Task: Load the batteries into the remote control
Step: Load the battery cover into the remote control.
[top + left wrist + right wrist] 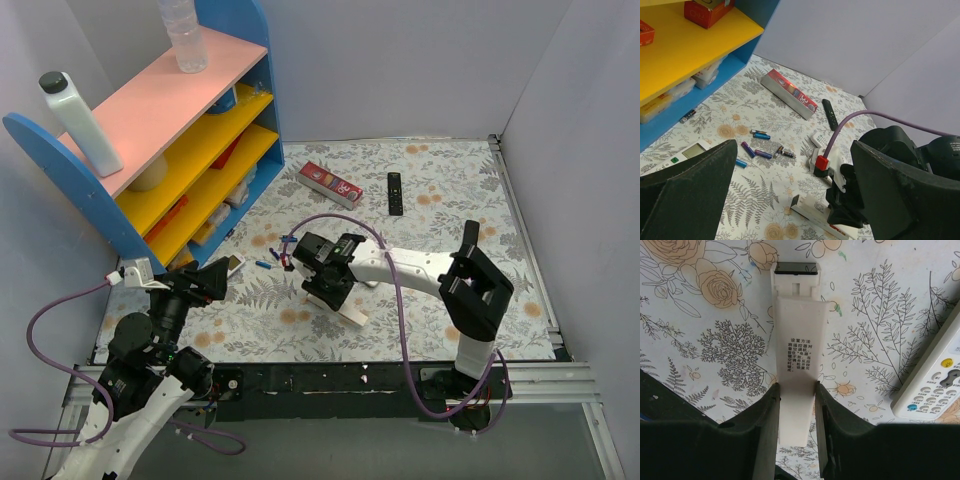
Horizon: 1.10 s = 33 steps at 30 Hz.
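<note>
The slim white remote control (797, 340) lies on the floral table with its back up, printed text showing and a dark end pointing away. My right gripper (797, 405) is shut on its near part, one finger on each long side. In the top view, the right gripper (328, 285) sits mid-table with the remote (352, 315) sticking out toward the front. Several batteries (765, 147) with blue, purple and dark wraps lie loose to the left of it, also seen from above (272, 258). My left gripper (795, 200) is wide open and empty, hovering at the left (205, 280).
A blue shelf unit (170, 150) with yellow shelves stands at the back left, with bottles on top. A red box (330, 183) and a black remote (395, 192) lie further back. A wide white button remote (935, 380) lies right of my right gripper. Another white remote (687, 152) lies by the shelf.
</note>
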Tool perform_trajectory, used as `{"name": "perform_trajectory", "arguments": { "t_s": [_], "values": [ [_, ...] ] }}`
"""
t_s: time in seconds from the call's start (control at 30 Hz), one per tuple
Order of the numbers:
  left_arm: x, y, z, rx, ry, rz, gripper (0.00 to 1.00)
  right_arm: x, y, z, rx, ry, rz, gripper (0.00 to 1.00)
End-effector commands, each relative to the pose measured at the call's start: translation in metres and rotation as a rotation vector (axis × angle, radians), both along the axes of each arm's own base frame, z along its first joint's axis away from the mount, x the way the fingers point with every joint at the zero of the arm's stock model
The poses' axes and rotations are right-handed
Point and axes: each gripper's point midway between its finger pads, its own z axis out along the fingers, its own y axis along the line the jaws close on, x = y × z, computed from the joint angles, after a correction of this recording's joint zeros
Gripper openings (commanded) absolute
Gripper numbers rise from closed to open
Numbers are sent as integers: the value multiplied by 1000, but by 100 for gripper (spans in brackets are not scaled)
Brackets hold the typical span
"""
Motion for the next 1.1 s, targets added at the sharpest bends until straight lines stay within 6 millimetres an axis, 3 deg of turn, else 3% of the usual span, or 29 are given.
{"name": "perform_trajectory", "arguments": {
  "t_s": [0.0, 0.67, 1.07],
  "values": [
    [2, 1, -7, 19, 24, 11, 98, 0, 13, 6, 28, 0, 34, 20],
    [2, 1, -7, 20, 25, 11, 98, 3, 11, -5, -24, -5, 33, 22],
    [1, 1, -6, 18, 23, 11, 98, -2, 8, -4, -31, 13, 50, 31]
  ]
}}
